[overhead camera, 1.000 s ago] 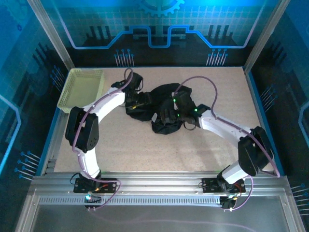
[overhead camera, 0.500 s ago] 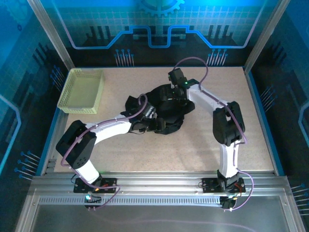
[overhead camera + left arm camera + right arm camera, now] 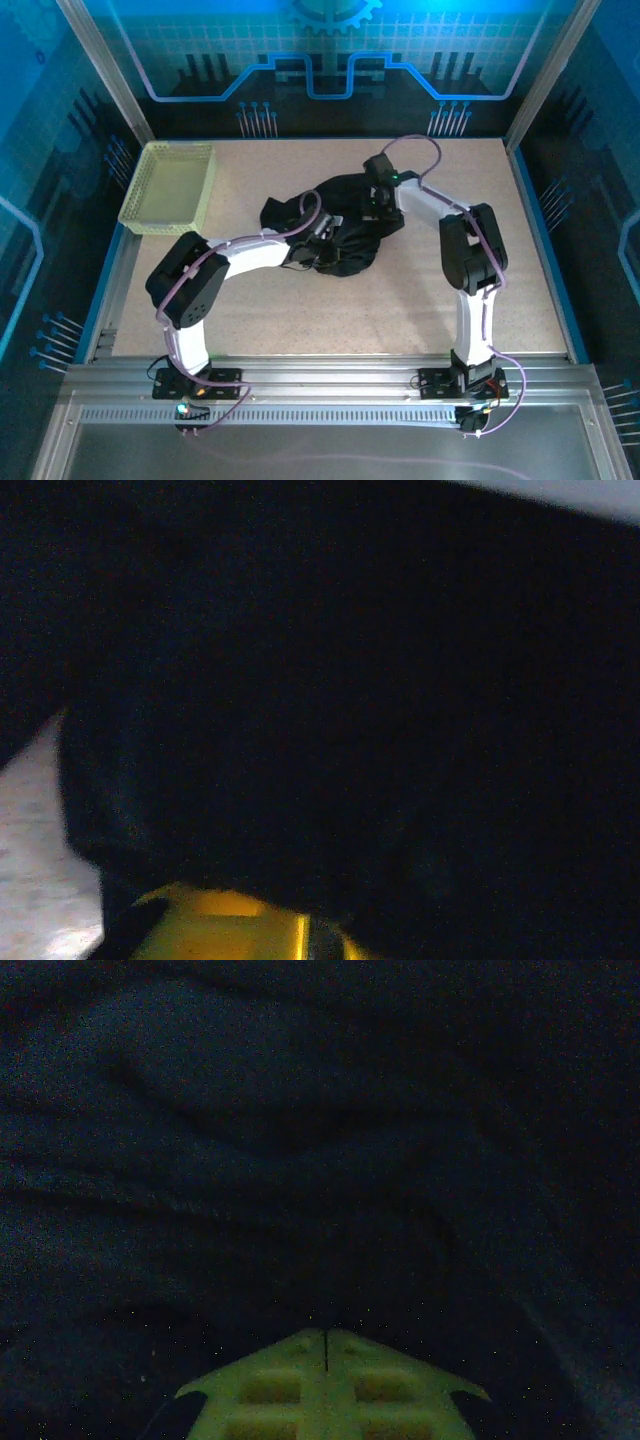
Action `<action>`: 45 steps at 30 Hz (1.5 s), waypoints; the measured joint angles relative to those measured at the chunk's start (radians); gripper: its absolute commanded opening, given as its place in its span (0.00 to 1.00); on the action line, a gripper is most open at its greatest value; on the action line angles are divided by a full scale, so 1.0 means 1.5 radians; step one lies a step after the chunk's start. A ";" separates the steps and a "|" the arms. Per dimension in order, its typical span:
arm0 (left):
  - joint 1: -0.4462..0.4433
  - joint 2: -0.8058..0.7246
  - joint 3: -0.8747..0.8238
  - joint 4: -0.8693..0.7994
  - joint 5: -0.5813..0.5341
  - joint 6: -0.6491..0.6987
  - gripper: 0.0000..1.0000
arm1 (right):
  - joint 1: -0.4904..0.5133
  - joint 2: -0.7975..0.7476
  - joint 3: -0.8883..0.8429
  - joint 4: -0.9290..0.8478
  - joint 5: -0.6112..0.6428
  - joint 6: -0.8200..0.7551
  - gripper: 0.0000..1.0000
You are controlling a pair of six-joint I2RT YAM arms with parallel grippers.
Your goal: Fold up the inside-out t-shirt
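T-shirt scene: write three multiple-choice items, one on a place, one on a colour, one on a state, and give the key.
1. Where does the basket stand on the table?
A. far left corner
B. near right corner
C. middle

2. What colour is the t-shirt?
A. white
B. black
C. red

3. How does the t-shirt lie?
A. spread flat
B. neatly folded
C. bunched in a heap

Key: 1 A, the top view shows it against the far left edge. 2 B, the cloth is black in the top view and both wrist views. 3 C, it lies crumpled mid-table with no flat panel or straight fold.
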State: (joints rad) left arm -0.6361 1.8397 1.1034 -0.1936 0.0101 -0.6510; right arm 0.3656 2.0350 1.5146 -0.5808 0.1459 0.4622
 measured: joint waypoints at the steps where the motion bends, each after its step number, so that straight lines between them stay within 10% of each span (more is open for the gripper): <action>1: 0.010 -0.006 -0.011 0.001 -0.003 0.002 0.00 | -0.006 -0.014 -0.021 0.005 0.000 0.004 0.00; 13: 0.061 -0.218 -0.151 0.006 -0.070 0.014 0.00 | 0.028 -0.296 -0.296 0.063 -0.020 0.069 0.05; 18: 0.090 -0.374 -0.235 -0.014 -0.148 0.008 0.00 | 0.076 -0.455 -0.361 0.056 -0.010 0.092 0.51; 22: 0.120 -0.446 -0.296 -0.036 -0.198 -0.008 0.00 | 0.074 -0.490 -0.367 0.048 -0.003 0.067 0.65; 37: 0.152 -0.453 -0.335 -0.065 -0.212 -0.051 0.00 | 0.167 -0.191 -0.192 0.069 -0.019 -0.065 0.62; 45: 0.164 -0.449 -0.335 -0.065 -0.206 -0.051 0.00 | 0.190 -0.153 -0.153 0.058 0.003 -0.076 0.09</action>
State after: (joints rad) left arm -0.3901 1.1656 0.6003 -0.2916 -0.2989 -0.7280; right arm 0.6510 1.8057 1.2846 -0.4934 0.1505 0.3489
